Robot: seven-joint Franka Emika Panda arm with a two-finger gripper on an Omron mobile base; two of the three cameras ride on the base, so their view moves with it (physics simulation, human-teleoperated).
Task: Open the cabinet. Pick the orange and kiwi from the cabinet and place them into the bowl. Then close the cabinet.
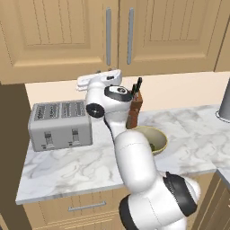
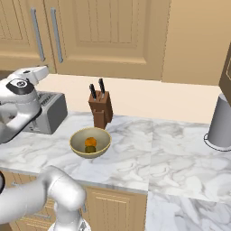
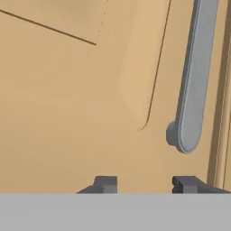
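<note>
The cabinet's two light-wood doors (image 1: 58,36) (image 1: 170,31) stand shut, their grey bar handles (image 1: 108,36) (image 1: 130,36) side by side. My gripper (image 3: 145,184) faces the left door (image 3: 67,90) from close by, just below the lower end of its handle (image 3: 195,76). Its fingertips stand a little apart with nothing between them, clear of the handle. The white hand (image 1: 101,80) is in front of the door, at about the level of the cabinet's bottom edge. On the counter, the tan bowl (image 2: 76,149) holds the orange (image 2: 90,142) with the dark green kiwi (image 2: 90,149) beside it.
A silver toaster (image 1: 60,126) stands at the counter's left. A brown knife block (image 2: 101,110) is behind the bowl. A grey cylindrical appliance (image 2: 221,122) sits at the far right. Drawer fronts with a horizontal handle (image 1: 87,207) run below the marble counter.
</note>
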